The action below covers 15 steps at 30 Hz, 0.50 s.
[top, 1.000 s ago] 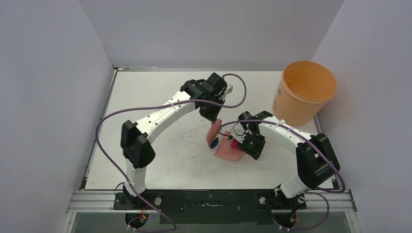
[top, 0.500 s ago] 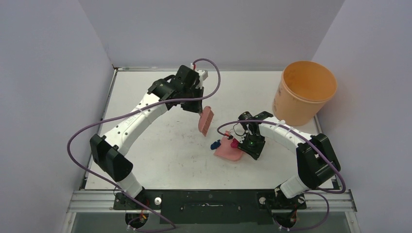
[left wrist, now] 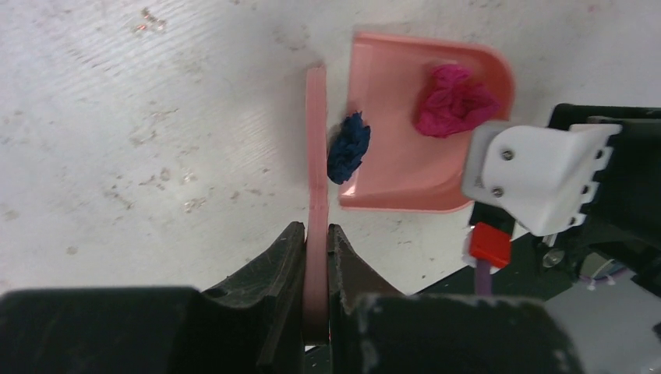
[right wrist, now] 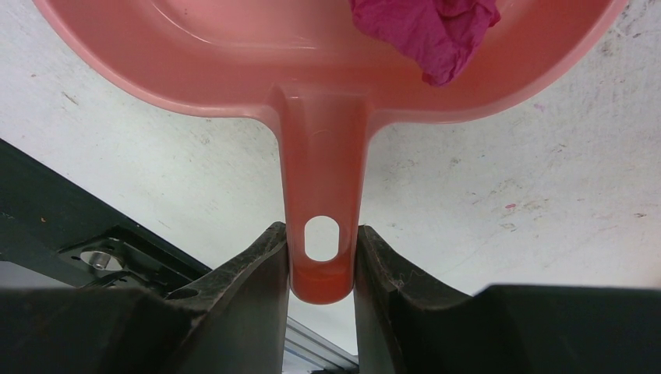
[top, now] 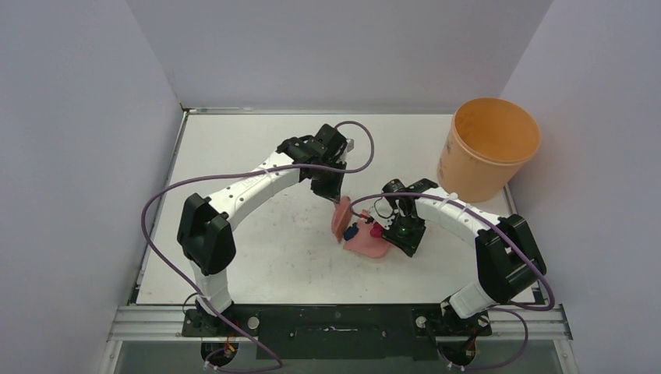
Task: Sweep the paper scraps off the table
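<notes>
paper scraps (left wrist: 454, 101) show as two crumpled wads. the magenta wad (right wrist: 425, 31) lies deep in the smooth, rounded pink plastic dustpan (left wrist: 397, 101), straight ahead of the right hand (right wrist: 321, 257), which is clenched on the pan's flat handle (right wrist: 321, 179) beside its oval hole. the dark blue wad (left wrist: 348, 146) sits at the pan's open lip, just ahead of the left hand (left wrist: 316, 257) and touching the thin pink brush (left wrist: 316, 156) which that hand grasps edge-on. under both hands lies the white, scuffed surface (left wrist: 156, 140).

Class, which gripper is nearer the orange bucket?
Right. The right gripper, clamping the dustpan, sits just left of the orange bucket; the left gripper, clamping the brush, is farther left.
</notes>
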{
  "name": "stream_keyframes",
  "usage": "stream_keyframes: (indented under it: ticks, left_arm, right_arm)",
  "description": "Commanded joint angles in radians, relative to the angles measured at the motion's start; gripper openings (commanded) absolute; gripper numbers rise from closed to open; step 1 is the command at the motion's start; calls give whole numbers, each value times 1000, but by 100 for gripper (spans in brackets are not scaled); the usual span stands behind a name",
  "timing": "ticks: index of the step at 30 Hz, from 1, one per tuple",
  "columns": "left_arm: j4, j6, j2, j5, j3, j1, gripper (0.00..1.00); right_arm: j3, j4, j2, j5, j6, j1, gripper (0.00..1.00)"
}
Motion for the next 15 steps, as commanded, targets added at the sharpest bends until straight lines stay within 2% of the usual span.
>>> stream_keyframes:
  ticks: [1,9,15]
  left_arm:
    - [117,-40,7,150,25,-14,0]
    - [104,-14,-77,135,72,-1,0]
    - [173,2,-170,128,-61,56,0]
  right_arm:
    - [-6,14,-36,1,8,5,5]
    - [-59,49,-60,-22,4,6,5]
    - [-81,95,-87,-18,-17,4,5]
